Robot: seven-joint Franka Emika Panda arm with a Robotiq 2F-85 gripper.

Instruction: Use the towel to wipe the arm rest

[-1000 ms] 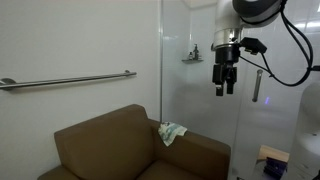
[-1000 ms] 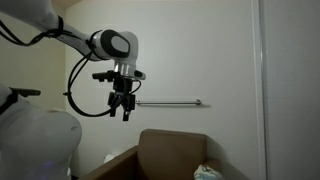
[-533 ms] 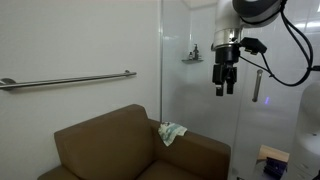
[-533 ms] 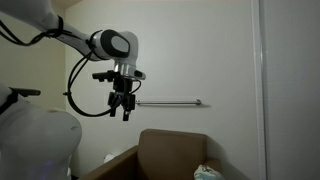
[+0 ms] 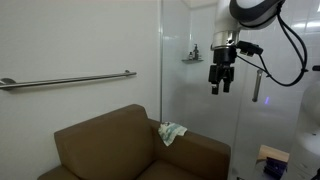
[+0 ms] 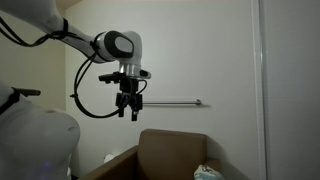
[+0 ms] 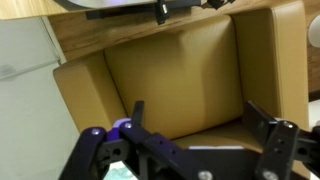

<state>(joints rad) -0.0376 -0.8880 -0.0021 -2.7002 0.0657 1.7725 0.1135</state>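
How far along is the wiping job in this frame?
Done: nothing visible. The towel lies rumpled on the arm rest, ungrasped. In hand: the gripper hangs open and empty, high above the sofa. Left: come down, grasp the towel and wipe the arm rest.

No legible text anywhere.

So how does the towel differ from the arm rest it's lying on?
Colour: the towel is whitish with a faint green tint, the arm rest is brown. Surface: the towel is rumpled and bunched, the arm rest smooth and rounded. Size: the towel is small and covers only the arm rest's end by the backrest. Shared: they touch, and both sit well below the open pincer.
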